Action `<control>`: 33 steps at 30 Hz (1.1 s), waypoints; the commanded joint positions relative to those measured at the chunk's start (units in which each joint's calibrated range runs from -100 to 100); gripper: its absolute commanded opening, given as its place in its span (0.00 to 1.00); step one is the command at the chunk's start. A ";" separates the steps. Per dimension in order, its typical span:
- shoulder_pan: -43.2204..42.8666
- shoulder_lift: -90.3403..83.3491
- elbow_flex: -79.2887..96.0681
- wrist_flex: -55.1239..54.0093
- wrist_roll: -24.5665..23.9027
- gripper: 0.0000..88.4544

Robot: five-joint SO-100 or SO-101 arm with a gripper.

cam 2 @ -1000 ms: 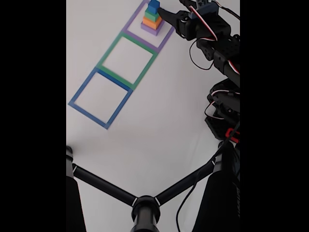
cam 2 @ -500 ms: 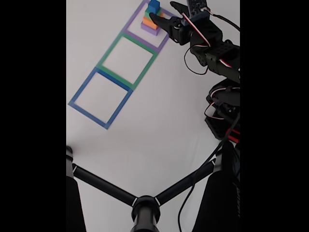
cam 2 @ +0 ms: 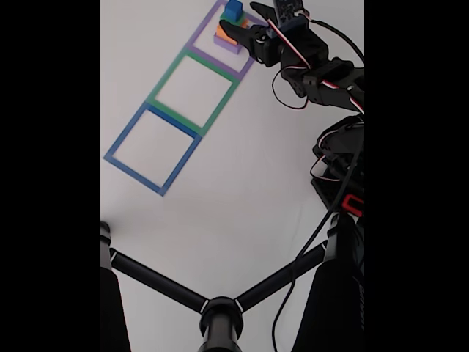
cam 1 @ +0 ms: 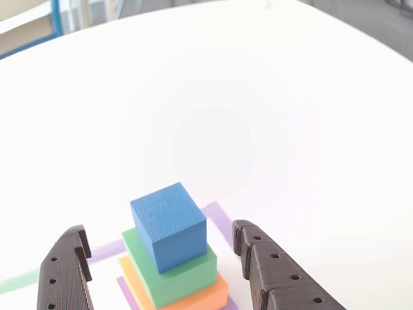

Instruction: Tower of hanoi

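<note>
A stepped stack stands inside the purple tape square (cam 2: 251, 59). It has a blue cube (cam 1: 169, 223) on top, then a green block (cam 1: 187, 274), an orange block (cam 1: 210, 296) and a purple one at the bottom. In the fixed view the stack (cam 2: 231, 28) is at the top, with the blue cube (cam 2: 234, 10) uppermost. My gripper (cam 1: 159, 232) is open, with one dark finger (cam 1: 64, 271) left of the stack and the other finger (cam 1: 277, 274) right of it, touching nothing. In the fixed view the gripper (cam 2: 240, 17) reaches in from the right.
A green tape square (cam 2: 167, 75) and a blue tape square (cam 2: 135, 174) lie in a row below the purple one, both with nothing inside. The arm's base (cam 2: 341, 169) stands at the right. Black tripod legs (cam 2: 220, 312) cross the bottom of the fixed view.
The gripper has swung left and forward, from beside the stack to straddling it with its jaws open. The stack has not moved.
</note>
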 commanded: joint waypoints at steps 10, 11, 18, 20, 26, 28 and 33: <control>0.34 5.21 -7.28 -3.03 0.00 0.28; 0.34 5.45 -7.37 -3.28 0.00 0.28; 0.34 7.55 -7.92 -4.33 0.00 0.25; 0.44 7.88 -8.10 -4.33 0.00 0.24; 0.34 8.60 -8.28 -4.33 0.00 0.22; 0.25 8.60 -8.37 -4.33 0.00 0.20; -0.14 8.76 -8.37 -4.33 0.00 0.16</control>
